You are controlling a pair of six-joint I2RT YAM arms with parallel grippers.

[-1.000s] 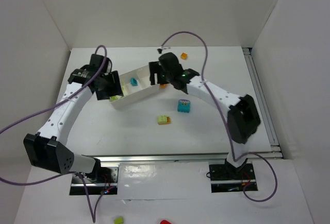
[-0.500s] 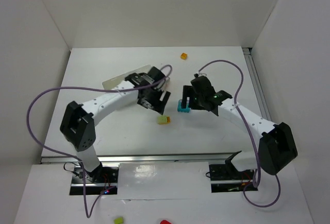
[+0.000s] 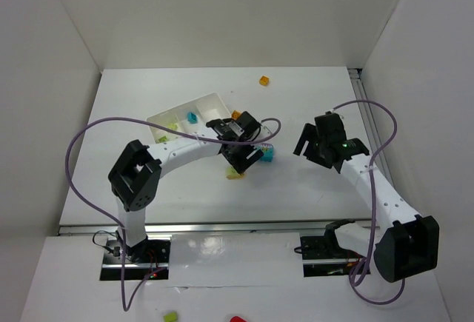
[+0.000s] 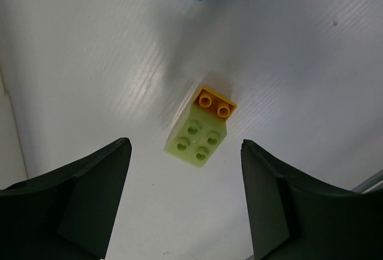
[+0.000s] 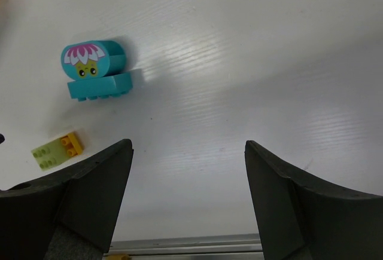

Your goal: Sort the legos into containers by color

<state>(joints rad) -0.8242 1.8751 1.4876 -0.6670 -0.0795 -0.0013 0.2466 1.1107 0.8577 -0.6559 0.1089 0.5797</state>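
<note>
Left gripper [image 4: 184, 147] was spread wide open with nothing in it, hanging right over a lime green brick [image 4: 196, 141] that had a little orange brick [image 4: 214, 104] touching its end, both flat on the table [image 4: 90, 63]. The cyan picture block [image 5: 94, 69] sat just beyond them. Right gripper [image 5: 187, 149] was open and empty too, off to the right. The white tray [image 3: 216, 101] sat further back with a cyan piece [image 3: 192, 117] and a lime piece [image 3: 172, 126] in separate compartments. A lone orange brick [image 3: 264, 81] lay well apart near the far edge.

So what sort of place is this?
Probably a lab test booth: white walls box in a white table, two robot arms are bolted at its near edge, with toy bricks and a tray.
</note>
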